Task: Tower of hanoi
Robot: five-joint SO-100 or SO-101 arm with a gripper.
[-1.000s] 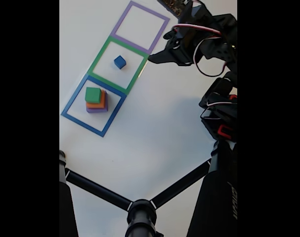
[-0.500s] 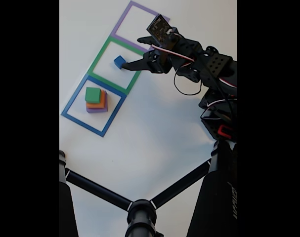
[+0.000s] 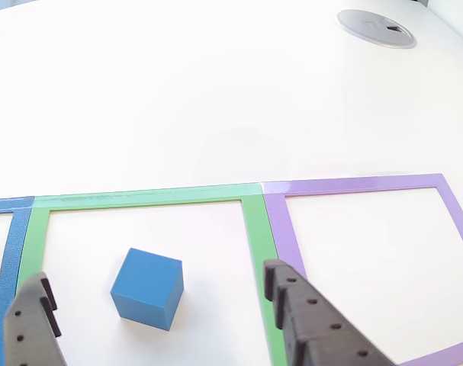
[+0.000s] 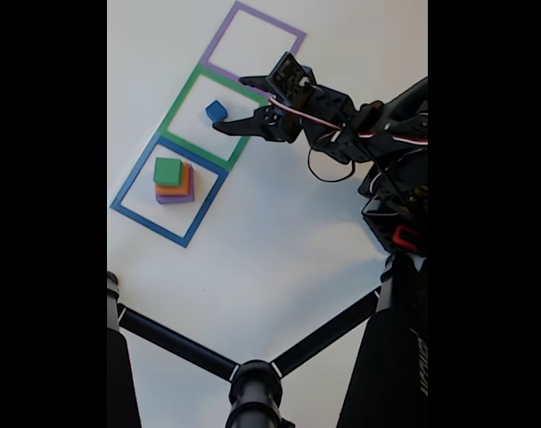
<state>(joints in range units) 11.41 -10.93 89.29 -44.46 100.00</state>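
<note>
White tabletop (image 4: 279, 232) everywhere, pretty glary, with a black tripod-looking stand (image 4: 252, 379) poking in at the near edge of the fixed view. Going outward from there, three taped square outlines sat in a row. The blue outline (image 4: 132, 183) was nearest, and inside it was a little stack: purple block (image 4: 174, 198) at the bottom, orange block (image 4: 174, 188) on it, green block (image 4: 168, 170) on top, slightly skewed but sitting flat. Next out, the green outline (image 4: 183, 98) held the blue cube (image 3: 147, 288), alone, matte, sharp-edged, turned a bit off square to the tape. The gripper (image 3: 159, 301) had its jaws spread wide, one either side of the cube and not touching it, as the other view showed. The purple outline (image 3: 445, 183) was farthest, nothing in it. Way past that was a grey round grommet (image 3: 376, 28) in the table.

Progress-wise I'd call it nearly done: only the smallest piece was off the stack, the last one left to shuffle. It looked like a grab on the cube was being lined up.
</note>
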